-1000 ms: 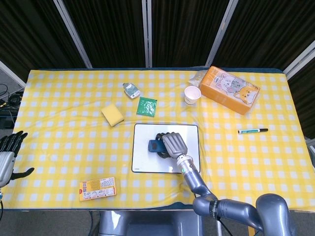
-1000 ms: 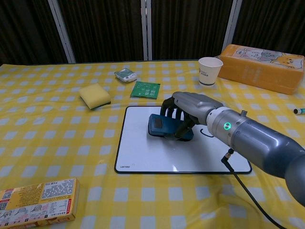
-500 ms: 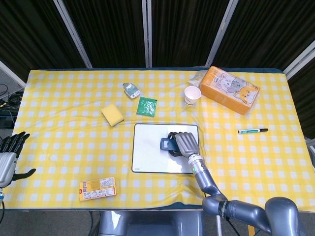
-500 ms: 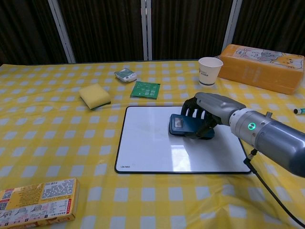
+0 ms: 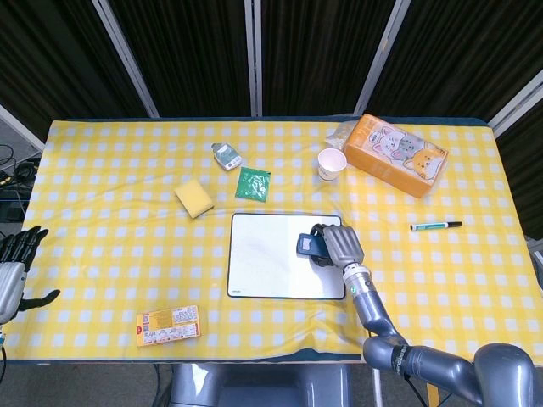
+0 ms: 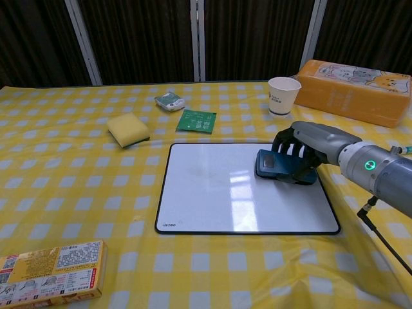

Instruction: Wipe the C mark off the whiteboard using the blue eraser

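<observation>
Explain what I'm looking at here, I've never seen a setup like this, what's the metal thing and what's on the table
You are seeing one moment from two cameras on a robot: the head view looks down from above, the chest view looks across the table. The grey metal thing is the robot's right hand, built like a human hand on a jointed arm. It grips a blue eraser and presses it on a whiteboard near the board's right edge. The left hand shows only in the head view, at the far left edge, fingers apart and holding nothing. On the yellow checked tablecloth also lie a yellow sponge, a green packet, a paper cup, an orange box with cartoon cats, a marker and a small printed box.
</observation>
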{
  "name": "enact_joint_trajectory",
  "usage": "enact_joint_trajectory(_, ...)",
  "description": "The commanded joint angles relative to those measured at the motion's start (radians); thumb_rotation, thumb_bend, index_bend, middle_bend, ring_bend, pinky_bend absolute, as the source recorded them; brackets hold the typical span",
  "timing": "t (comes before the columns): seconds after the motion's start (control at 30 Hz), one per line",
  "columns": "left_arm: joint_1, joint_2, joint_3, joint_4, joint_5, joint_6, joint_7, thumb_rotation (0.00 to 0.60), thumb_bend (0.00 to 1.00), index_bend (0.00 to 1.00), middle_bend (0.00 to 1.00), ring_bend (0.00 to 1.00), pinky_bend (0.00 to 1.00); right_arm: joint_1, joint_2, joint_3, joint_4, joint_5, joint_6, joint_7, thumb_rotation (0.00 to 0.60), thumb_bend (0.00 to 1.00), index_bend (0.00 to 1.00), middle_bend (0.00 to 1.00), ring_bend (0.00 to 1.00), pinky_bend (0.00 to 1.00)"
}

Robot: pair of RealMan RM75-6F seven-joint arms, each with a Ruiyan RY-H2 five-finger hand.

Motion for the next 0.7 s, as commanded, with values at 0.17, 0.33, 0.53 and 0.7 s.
enact_joint_trajectory(0.17,0.000,0.003,0.000,-0.003,0.004,0.002,-0.003,0.600,0.16,0.00,0.00,0.00,0.00,0.009,-0.033,-0.007,-0.009,-0.007,-0.019,0.009,0.600,0.35,0.85,0.76,0.78,0.83)
enact_joint_trajectory(0.33,-0.002,0.003,0.001,-0.003,0.008,0.001,-0.003,0.600,0.16,0.00,0.00,0.00,0.00,0.032,-0.077,-0.007,-0.018,-0.025,-0.018,-0.008,0.600,0.35,0.85,0.76,0.78,0.83)
enact_joint_trajectory(0.53,-0.003,0.003,0.000,0.001,0.003,-0.002,-0.008,0.600,0.16,0.00,0.00,0.00,0.00,0.053,-0.112,-0.001,-0.043,-0.031,-0.015,-0.033,0.600,0.35,0.85,0.76,0.78,0.83)
enact_joint_trajectory(0.7,0.000,0.008,-0.001,0.005,0.000,0.000,-0.023,0.600,0.16,0.00,0.00,0.00,0.00,0.064,-0.121,0.002,-0.064,-0.022,-0.008,-0.070,0.600,0.35,0.85,0.76,0.78,0.83)
